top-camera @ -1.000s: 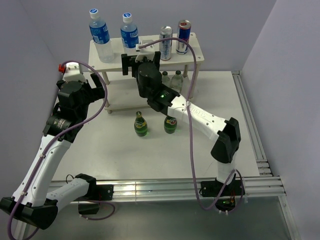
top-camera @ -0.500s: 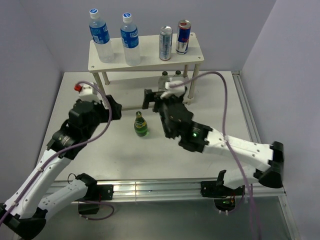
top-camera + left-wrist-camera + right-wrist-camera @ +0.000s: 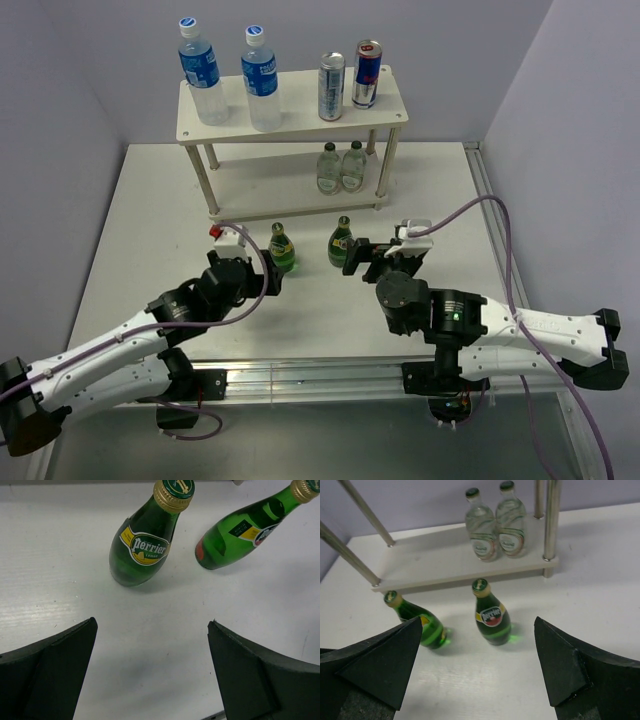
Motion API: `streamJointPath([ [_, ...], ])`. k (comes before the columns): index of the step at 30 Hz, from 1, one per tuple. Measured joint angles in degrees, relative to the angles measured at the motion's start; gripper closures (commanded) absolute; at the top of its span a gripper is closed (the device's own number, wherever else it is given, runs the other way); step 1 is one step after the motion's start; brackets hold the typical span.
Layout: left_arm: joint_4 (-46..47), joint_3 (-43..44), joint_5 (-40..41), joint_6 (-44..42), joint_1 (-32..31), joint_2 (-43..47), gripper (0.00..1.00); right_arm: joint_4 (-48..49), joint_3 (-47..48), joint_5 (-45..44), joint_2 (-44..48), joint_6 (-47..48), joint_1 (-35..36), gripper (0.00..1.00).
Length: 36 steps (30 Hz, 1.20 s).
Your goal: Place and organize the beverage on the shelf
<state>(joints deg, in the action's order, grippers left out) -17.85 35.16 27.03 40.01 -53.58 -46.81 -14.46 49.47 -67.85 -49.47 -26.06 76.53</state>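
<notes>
Two green glass bottles [image 3: 282,250] [image 3: 342,243] stand upright on the table in front of the shelf [image 3: 300,115]. My left gripper [image 3: 268,282] is open and empty, just near of the left green bottle [image 3: 142,545]; the other one [image 3: 235,530] shows to its right. My right gripper [image 3: 362,256] is open and empty, just right of and near the right green bottle [image 3: 492,617]; the left one [image 3: 417,622] is beside it. Two blue-labelled plastic bottles [image 3: 200,75] [image 3: 260,75] and two cans [image 3: 331,88] [image 3: 366,75] stand on the shelf top.
Two clear glass bottles [image 3: 328,168] [image 3: 353,166] stand side by side on the shelf's lower board [image 3: 435,560], right of its middle. Thin shelf legs [image 3: 547,520] rise at the board's corners. Purple walls close the back and sides.
Both arms have drawn back from the shelf toward the near edge and dropped low. The right gripper left the shelf top and now sits by the right green bottle, which is uncovered again.
</notes>
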Motion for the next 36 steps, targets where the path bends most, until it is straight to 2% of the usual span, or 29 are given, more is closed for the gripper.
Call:
streamJointPath([
  [3, 5.66, -2.67, 2.14, 0.13, -0.96, -2.62, 0.01, -4.0, -0.9, -0.85, 2.29, -2.29, 0.17, 0.0],
  [10, 19.8, -7.17, 7.32, -1.46, -2.38, -13.38, 0.01, -5.16, -2.84, -2.51, 5.7, -3.06, 0.22, 0.0],
  [19, 36.63, -6.93, 13.25, -6.38, -2.58, -31.82, 0.01, -5.31, -5.68, -3.1, 7.52, -2.38, 0.22, 0.0],
  [27, 47.15, -3.85, 17.62, -9.03, -2.45, -44.78, 0.01, -4.9, -6.73, -3.26, 10.01, -1.25, 0.22, 0.0],
  [30, 49.75, -2.29, 18.99, -9.68, -1.79, -48.3, 0.04, -4.76, -6.95, -3.26, 10.05, -1.09, 0.22, 0.0],
  [32, 51.01, -1.38, 19.47, -10.08, -1.2, -49.94, 0.16, -4.17, -7.58, -3.23, 10.1, -1.01, 0.22, 0.0],
  [34, 52.3, -0.9, 19.82, -10.64, -0.66, -51.17, 0.23, -3.98, -8.39, -3.1, 10.14, -0.81, 0.22, 0.0],
  [36, 53.33, -0.52, 19.85, -10.86, 0.13, -52.0, 0.26, -3.89, -9.05, -3.02, 10.14, -0.57, 0.22, 0.0],
])
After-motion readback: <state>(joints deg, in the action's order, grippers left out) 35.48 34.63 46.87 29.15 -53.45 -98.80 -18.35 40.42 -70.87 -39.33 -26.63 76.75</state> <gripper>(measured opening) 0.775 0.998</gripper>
